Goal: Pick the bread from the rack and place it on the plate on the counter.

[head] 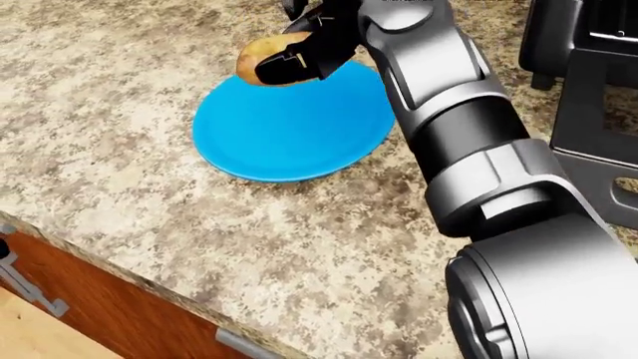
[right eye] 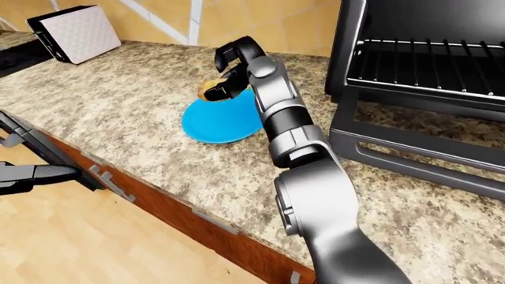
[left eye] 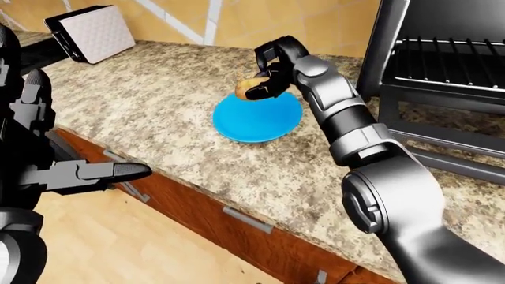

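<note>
Bread (head: 261,54) gripped in closed right hand (head: 299,56), held above far-left rim of plate (head: 299,127) (height over it hard to judge). Risk if let go here: landing on the rim, then rolling off onto surface (head: 120,187) toward toaster (left eye: 88,32). Left hand (left eye: 99,173) low at view's left, fingers extended, holding nothing. Oven (right eye: 426,65) at right.

Kitchen: granite counter (left eye: 158,112), oven w/ rack (right eye: 442,65), toaster (left eye: 87,32).
</note>
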